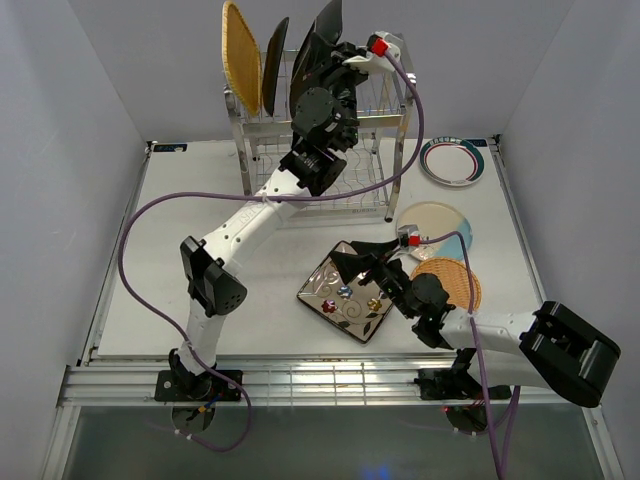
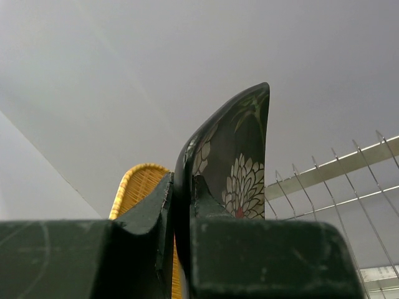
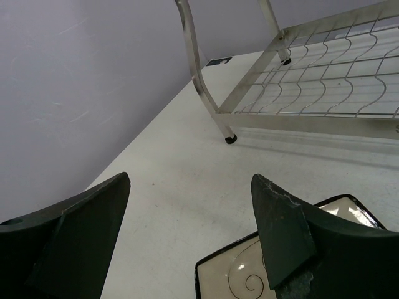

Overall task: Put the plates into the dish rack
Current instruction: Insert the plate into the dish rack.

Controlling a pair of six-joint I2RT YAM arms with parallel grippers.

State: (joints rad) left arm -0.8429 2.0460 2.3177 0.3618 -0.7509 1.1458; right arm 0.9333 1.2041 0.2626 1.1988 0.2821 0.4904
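Gripping the lower edge of a black flowered plate (image 2: 240, 156), the left gripper (image 2: 182, 182) was clamped on it above the dish rack (image 1: 385, 150); its fingers hid the plate's bottom, so whether it sat in a slot could not be told. A woven plate (image 2: 140, 184) behind was mostly covered. The right gripper (image 3: 191, 180) hung with jaws wide apart over the cream square plate (image 3: 237, 274) on the table (image 3: 174, 156), the plate cut off by the frame

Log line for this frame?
left pincer shut on black floral plate at dish rack top | right pincer open above cream square plate
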